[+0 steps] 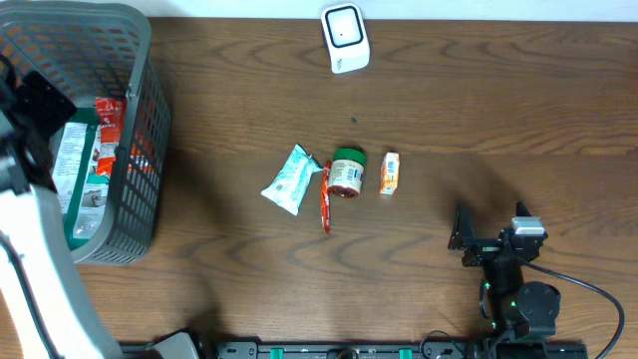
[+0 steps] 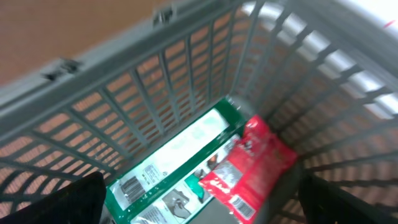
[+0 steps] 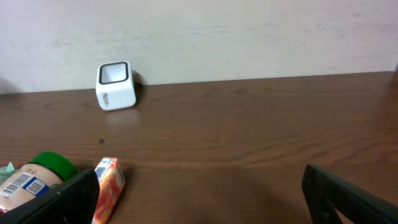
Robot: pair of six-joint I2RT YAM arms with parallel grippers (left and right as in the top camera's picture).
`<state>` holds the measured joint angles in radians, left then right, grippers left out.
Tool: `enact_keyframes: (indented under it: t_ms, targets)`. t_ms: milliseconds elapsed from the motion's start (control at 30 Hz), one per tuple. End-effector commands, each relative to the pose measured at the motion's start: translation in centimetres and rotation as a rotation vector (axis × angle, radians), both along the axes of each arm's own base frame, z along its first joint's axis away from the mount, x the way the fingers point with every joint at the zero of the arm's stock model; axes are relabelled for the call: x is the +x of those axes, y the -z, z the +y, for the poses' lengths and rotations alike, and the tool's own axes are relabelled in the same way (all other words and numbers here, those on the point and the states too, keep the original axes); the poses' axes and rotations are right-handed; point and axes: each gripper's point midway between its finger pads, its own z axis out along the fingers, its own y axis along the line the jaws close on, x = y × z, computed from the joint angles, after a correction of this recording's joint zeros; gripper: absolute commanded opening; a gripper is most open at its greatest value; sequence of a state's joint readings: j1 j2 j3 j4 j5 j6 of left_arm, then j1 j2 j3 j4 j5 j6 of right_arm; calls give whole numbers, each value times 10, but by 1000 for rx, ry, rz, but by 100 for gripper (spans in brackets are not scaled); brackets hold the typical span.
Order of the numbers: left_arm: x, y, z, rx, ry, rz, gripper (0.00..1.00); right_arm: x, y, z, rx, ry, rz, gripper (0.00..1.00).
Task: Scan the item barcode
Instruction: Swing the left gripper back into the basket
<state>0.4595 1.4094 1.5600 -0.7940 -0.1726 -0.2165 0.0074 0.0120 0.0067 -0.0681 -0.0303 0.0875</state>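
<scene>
Well, over at the left side of the wooden table [image 1: 518,110] the left gripper [image 2: 202,190] hangs above the grey plastic basket [image 1: 152,120], looking down into it at a slant. Its two dark fingers [image 2: 74,199] stand wide apart and nothing sits between them. On the basket floor below lies a flat green-edged box [image 2: 180,155] with a barcode showing near one end, and a red snack packet [image 2: 255,168] lies against it, partly over its corner. The white barcode scanner [image 1: 344,38] stands at the far edge of the table, well apart from everything else. In the middle of the table four more items lie in a loose row: a light-blue pouch [image 1: 292,180], a thin red stick packet [image 1: 325,197] just beside it, a green-lidded jar [image 1: 347,173] on its side touching the stick, and a small orange carton [image 1: 390,174] just to the jar's right. From the right wrist view the jar's label shows a barcode. The right gripper [image 3: 199,193] hovers well above the near right of the table, its jaws spread wide and empty, facing the scanner and the wall behind.
</scene>
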Motion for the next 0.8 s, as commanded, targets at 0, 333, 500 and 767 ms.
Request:
enact_keyframes:
  t_ms: [0, 333, 500, 767]
  targets:
    - [25, 39, 4, -69, 126, 78, 98, 0, 1, -3, 9, 12, 2, 99]
    - [67, 147, 2, -286, 409, 208, 98, 0, 1, -3, 9, 12, 2, 99]
    - [84, 178, -6, -351, 496, 201, 98, 0, 1, -3, 9, 12, 2, 99]
    - [88, 239, -8, -437, 497, 288, 98, 0, 1, -3, 9, 12, 3, 99]
